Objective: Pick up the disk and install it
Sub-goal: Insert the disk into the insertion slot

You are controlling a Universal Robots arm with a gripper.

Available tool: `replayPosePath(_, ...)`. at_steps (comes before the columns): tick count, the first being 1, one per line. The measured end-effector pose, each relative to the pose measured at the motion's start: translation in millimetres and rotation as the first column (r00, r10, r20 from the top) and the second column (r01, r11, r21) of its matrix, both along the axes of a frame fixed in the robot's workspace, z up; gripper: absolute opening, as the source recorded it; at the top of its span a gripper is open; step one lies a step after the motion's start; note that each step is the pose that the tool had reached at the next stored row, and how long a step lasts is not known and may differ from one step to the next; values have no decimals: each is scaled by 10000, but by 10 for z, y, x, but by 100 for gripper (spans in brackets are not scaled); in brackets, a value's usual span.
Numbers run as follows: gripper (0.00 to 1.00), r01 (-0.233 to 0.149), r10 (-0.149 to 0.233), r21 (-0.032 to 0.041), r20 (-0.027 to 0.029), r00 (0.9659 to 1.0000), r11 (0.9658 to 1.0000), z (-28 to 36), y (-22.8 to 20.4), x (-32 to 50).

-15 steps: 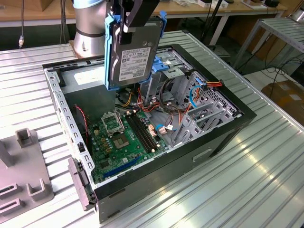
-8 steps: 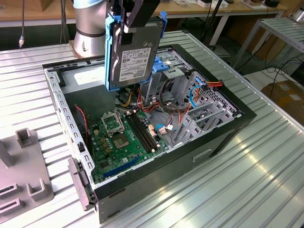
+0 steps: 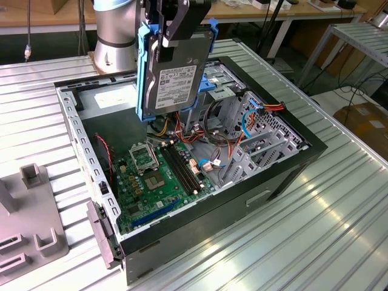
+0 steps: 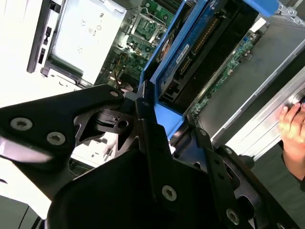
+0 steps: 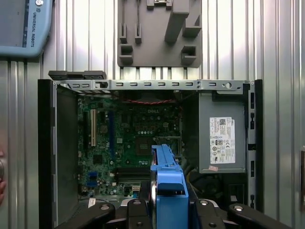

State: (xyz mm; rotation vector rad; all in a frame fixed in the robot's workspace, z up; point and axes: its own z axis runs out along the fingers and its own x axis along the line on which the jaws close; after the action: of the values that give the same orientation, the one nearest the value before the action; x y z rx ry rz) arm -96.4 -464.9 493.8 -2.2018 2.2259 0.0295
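The disk [image 3: 176,79], a grey hard drive in a bright blue carrier rail, hangs upright on edge above the open computer case [image 3: 267,194], over its back half near the drive cage [image 3: 242,124]. My gripper [image 3: 172,37] is shut on the disk's upper end, one black finger across its labelled face. In the first wrist view the blue rail of the disk [image 5: 167,186] sticks out from the gripper [image 5: 167,212] over the motherboard [image 5: 128,138]. The second wrist view has the disk [image 4: 169,52] clamped in the gripper [image 4: 162,126].
A grey slotted fixture [image 3: 33,236] lies on the ribbed table at the exterior view's left. Inside the case sit a silver power supply [image 5: 221,138] and orange and blue cables [image 3: 254,112]. A person's hand [image 4: 293,124] rests by the case edge. A blue-grey pendant [image 5: 24,24] lies beyond the case.
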Motion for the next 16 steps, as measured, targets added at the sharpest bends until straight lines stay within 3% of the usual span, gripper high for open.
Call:
replayPosePath(2,37,0,0,-28,2,10000,10000,-2,-51,0)
replayPosePath(16,37,0,0,-35,0,10000,10000,-1,-63,0)
